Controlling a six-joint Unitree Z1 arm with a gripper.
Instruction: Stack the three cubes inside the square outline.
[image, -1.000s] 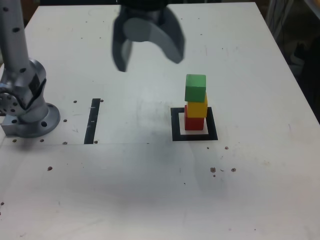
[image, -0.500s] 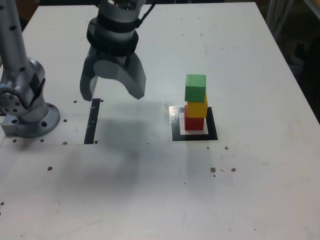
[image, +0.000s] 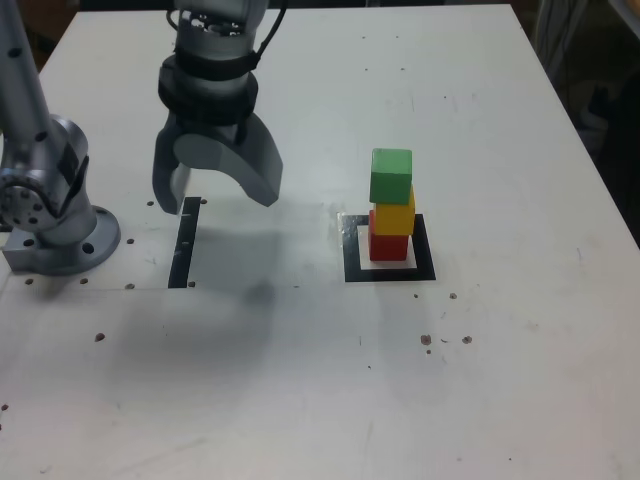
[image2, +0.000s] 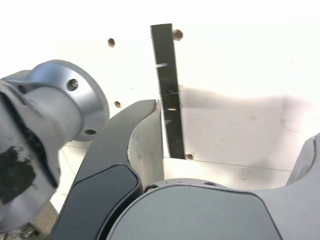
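The three cubes stand in one tower in the exterior view: a red cube (image: 389, 244) at the bottom, a yellow cube (image: 394, 215) on it, a green cube (image: 391, 175) on top, set slightly askew. The tower rests inside the square outline (image: 388, 270), a black frame with a white centre. My gripper (image: 215, 195) hangs well to the exterior view's left of the tower, open and empty, above the top end of a black tape strip (image: 185, 240). In the wrist view the wide-spread jaws frame the strip (image2: 167, 85); no cube shows there.
The arm's grey base (image: 50, 210) stands at the exterior view's left edge and also shows in the wrist view (image2: 55, 100). The white table (image: 300, 380) carries small dark screw holes.
The open gripper has swung from above the table's far middle down and toward the exterior view's left, away from the tower, ending over the tape strip. The cubes have not moved.
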